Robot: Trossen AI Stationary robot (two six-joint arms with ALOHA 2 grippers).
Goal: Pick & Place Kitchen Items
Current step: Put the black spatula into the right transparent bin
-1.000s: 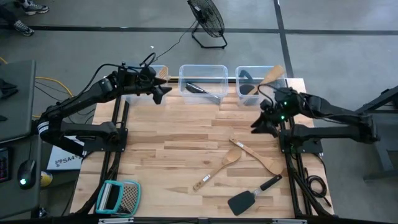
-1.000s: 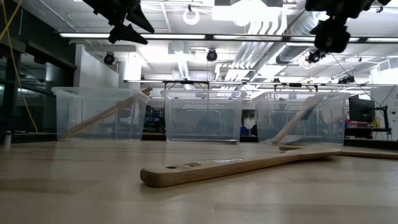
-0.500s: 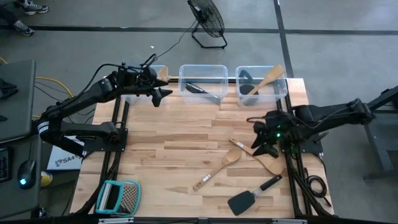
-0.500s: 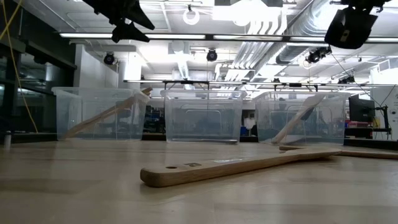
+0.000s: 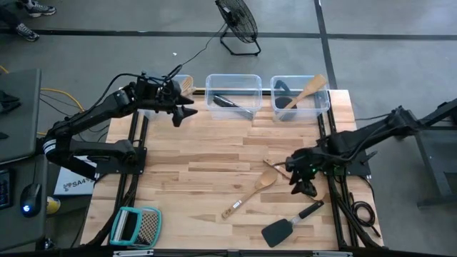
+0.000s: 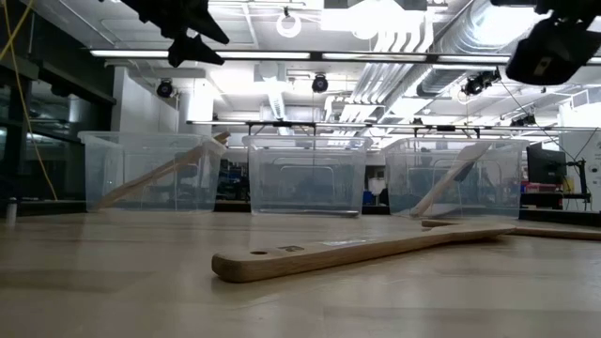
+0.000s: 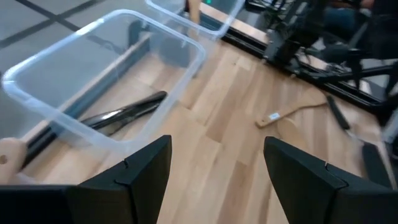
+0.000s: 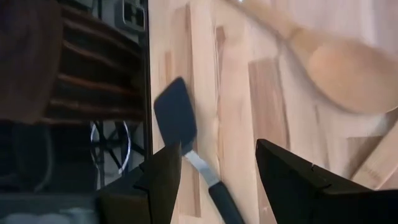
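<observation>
My right gripper (image 5: pixel 303 187) hovers open and empty over the table's right side, above a pale wooden spatula (image 5: pixel 298 182) and near a black spatula (image 5: pixel 289 225), which shows between its fingers in the right wrist view (image 8: pixel 177 118). A wooden spoon (image 5: pixel 250 194) lies flat beside them. My left gripper (image 5: pixel 184 112) is open and empty in the air near the left clear bin (image 5: pixel 187 77). The middle bin (image 5: pixel 233 80) holds a black utensil (image 7: pixel 124 112). The right bin (image 5: pixel 325 100) holds a wooden spoon (image 5: pixel 311 87) and a black utensil.
A teal-framed grater (image 5: pixel 136 226) lies at the near left corner. The three clear bins stand in a row along the far edge. A floor fan (image 5: pixel 237 21) stands beyond the table. The arm frames run along both side edges.
My right gripper has gone from beside the right bin toward the table's near edge and now hangs over the utensils on the right side. It has stayed open. My left gripper has hardly moved. The utensils lie as before.
</observation>
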